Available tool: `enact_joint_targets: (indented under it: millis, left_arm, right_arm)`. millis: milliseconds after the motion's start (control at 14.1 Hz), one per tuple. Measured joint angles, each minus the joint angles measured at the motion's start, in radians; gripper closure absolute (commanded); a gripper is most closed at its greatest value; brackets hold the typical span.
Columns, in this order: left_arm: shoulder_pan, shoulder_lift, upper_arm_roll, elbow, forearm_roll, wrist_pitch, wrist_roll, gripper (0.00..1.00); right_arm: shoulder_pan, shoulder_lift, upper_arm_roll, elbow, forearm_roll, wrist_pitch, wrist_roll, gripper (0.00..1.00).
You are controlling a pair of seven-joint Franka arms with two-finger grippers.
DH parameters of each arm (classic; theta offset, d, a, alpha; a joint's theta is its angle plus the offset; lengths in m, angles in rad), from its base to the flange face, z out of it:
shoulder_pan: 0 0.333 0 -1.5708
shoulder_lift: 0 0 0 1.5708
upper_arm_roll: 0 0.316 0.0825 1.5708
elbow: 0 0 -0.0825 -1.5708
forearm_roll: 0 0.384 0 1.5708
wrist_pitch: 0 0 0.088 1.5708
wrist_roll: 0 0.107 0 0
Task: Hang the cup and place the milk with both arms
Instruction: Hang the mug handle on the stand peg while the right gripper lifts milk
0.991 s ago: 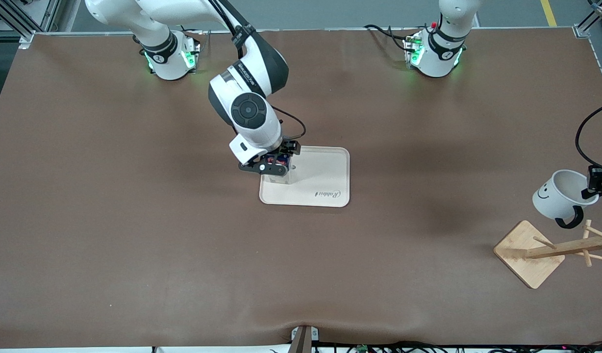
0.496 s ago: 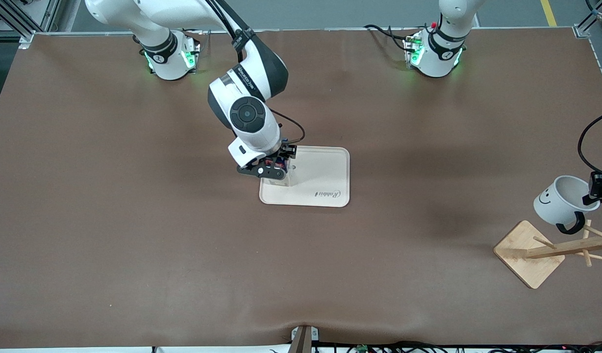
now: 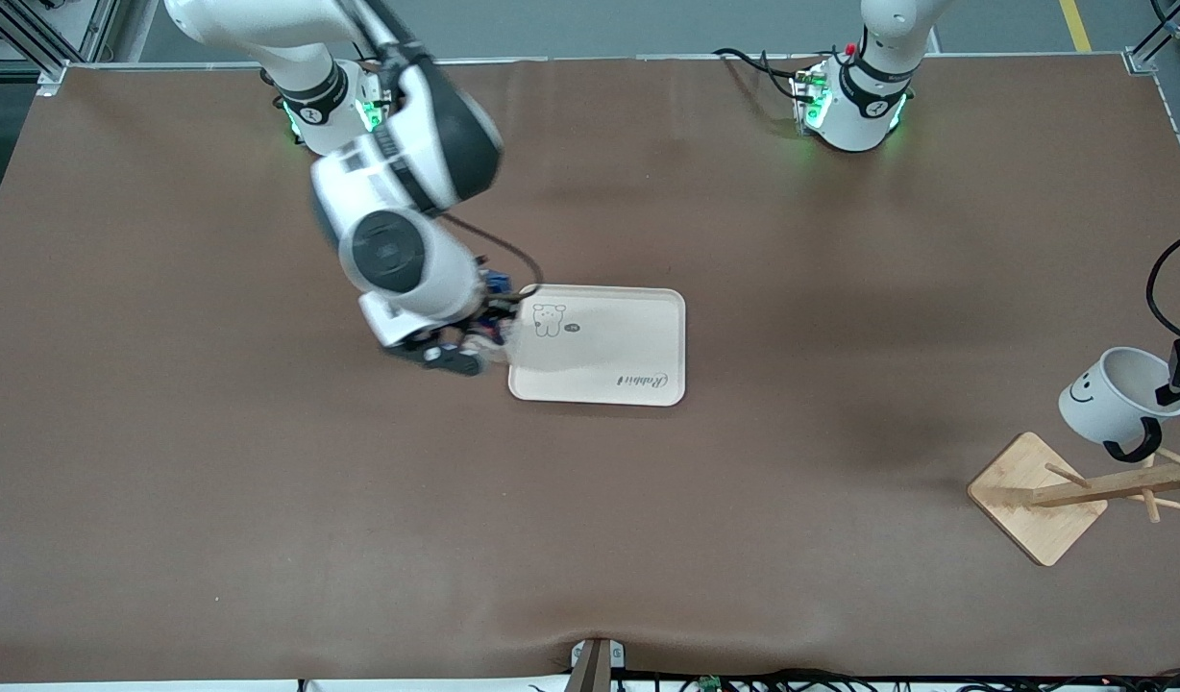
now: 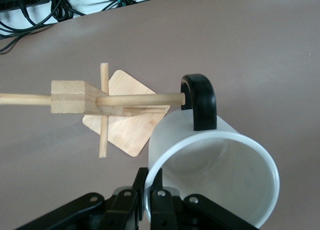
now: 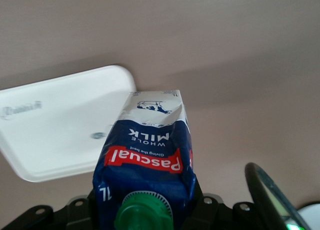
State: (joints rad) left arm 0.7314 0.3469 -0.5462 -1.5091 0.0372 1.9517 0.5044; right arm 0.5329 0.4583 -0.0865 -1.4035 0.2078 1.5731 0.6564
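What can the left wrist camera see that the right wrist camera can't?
Only the left wrist view shows the cup, pinched at its rim by the left claw, with its black handle at a peg of the wooden rack. Only the right wrist view shows the milk held in the right claw, and the white tray. Both show the brown table.

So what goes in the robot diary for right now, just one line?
left tool: holds cup, handle at rack peg | right tool: holds milk beside tray
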Motion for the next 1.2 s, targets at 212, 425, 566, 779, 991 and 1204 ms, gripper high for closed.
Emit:
enact_joint_targets:
  millis: [212, 425, 566, 779, 991, 1204]
  left_arm:
    - [0.013, 0.02, 0.0, 0.014, 0.0, 0.0, 0.001, 1.0]
    - [0.022, 0.034, 0.0, 0.021, 0.0, 0.0, 0.002, 1.0]
    - [0.029, 0.04, 0.001, 0.027, 0.0, 0.0, 0.003, 1.0]
    - [0.044, 0.063, 0.001, 0.046, 0.0, 0.0, 0.029, 0.8]
    - [0.045, 0.083, -0.001, 0.072, 0.0, 0.0, 0.032, 0.0]
    - [0.042, 0.084, -0.01, 0.093, 0.0, 0.0, 0.032, 0.0]
  right_arm:
    - [-0.193, -0.04, -0.007, -0.059, -0.006, -0.056, -0.254, 1.0]
    - [-0.357, -0.084, -0.009, -0.19, -0.115, 0.001, -0.44, 1.0]
    - [-0.433, -0.094, -0.009, -0.265, -0.153, 0.075, -0.537, 1.0]
    - [-0.523, -0.094, -0.009, -0.337, -0.162, 0.156, -0.626, 1.0]
    - [-0.556, -0.095, -0.008, -0.413, -0.169, 0.228, -0.64, 1.0]
    - [-0.556, -0.12, -0.004, -0.447, -0.174, 0.25, -0.642, 0.9]
